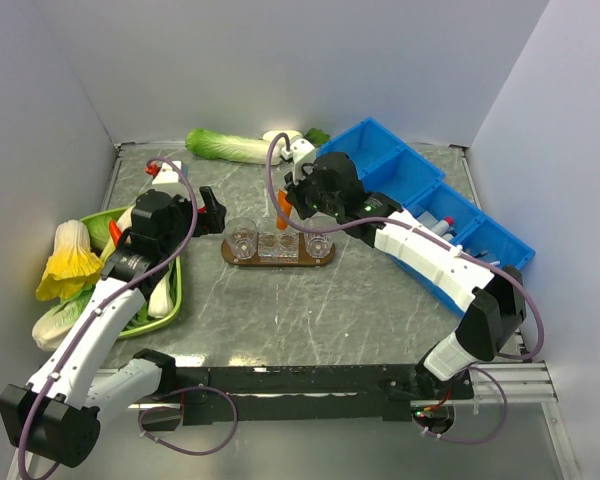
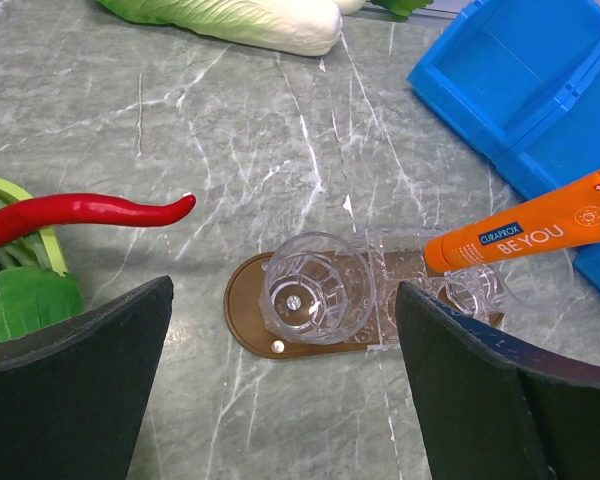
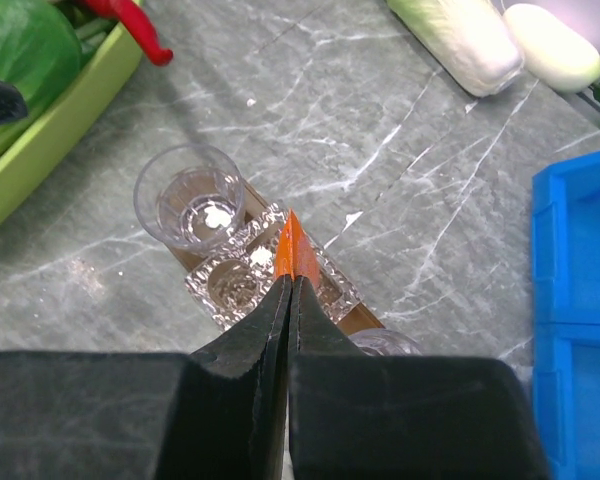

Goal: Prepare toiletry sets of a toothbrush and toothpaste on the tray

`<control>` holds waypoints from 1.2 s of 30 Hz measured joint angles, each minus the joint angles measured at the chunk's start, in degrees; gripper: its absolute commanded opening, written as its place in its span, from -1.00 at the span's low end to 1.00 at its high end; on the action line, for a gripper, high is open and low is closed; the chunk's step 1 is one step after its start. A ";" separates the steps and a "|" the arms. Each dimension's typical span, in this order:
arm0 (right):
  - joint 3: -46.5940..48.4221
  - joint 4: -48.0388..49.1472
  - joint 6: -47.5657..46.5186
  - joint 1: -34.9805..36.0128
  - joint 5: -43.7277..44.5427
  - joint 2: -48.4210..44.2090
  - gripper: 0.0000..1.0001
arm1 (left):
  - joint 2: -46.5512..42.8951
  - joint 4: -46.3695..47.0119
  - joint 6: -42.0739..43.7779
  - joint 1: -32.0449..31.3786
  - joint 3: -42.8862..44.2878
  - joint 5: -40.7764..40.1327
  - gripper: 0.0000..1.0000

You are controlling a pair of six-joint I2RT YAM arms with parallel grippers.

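Above the tray point(image 2: 248, 312), the right tool point(image 3: 288, 287) pinches the toothpaste point(image 3: 291, 250); left tool point(image 2: 285, 292) gapes.

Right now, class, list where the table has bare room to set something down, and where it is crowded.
Bare table: between tray and near edge; between cabbage and tray. Crowded: dish on the left, bins on the right, cups on the tray.

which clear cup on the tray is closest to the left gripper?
The round cup at the tray's left end, framed between the open left gripper's fingers; the other cups sit farther right, by the toothpaste.
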 measured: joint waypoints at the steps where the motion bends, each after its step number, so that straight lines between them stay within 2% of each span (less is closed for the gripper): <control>1: 0.00 -0.11 -0.15 0.00 0.07 0.17 -1.00 | 0.02 0.00 0.00 0.00 -0.02 0.02 0.94; 36: 0.00 -0.44 -1.60 0.00 2.56 0.94 -1.00 | 0.37 0.02 0.00 0.00 -0.02 0.17 0.94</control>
